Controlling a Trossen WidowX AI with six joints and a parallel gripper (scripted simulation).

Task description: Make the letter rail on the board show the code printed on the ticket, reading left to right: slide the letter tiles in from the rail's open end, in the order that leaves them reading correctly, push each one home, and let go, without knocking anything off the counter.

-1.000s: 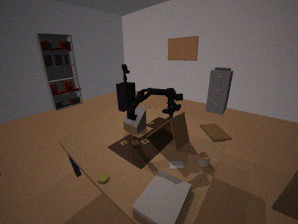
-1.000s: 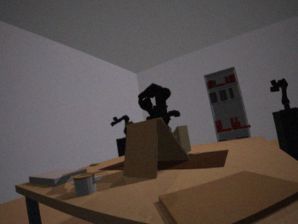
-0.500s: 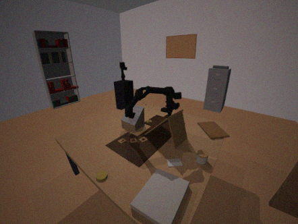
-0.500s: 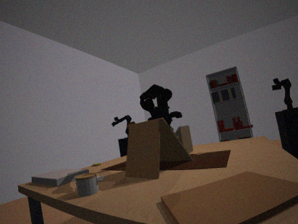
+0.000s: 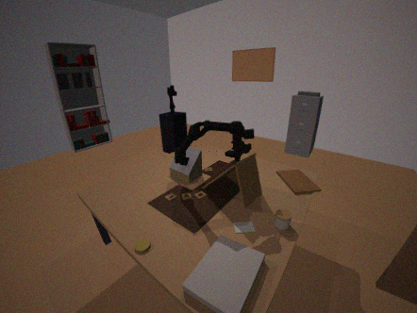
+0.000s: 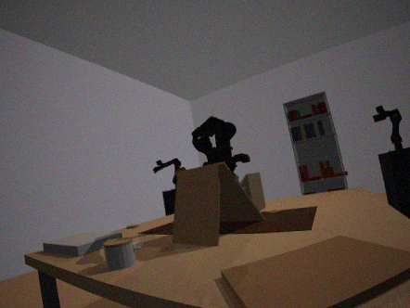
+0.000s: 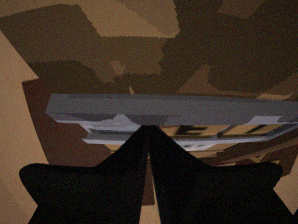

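Note:
The wedge-shaped board stands on a dark mat. In the wrist view its grey letter rail runs across, with lettered tiles in it just beyond my fingertips. My gripper is shut, with nothing between the fingers, at the board's top edge and close to the rail. Three loose tiles lie on the mat to the left of the board. The white ticket lies flat in front of the board.
A small grey cup stands near the ticket. A grey box sits at the counter's front, a yellow disc near the left edge, and a brown flat board at the right.

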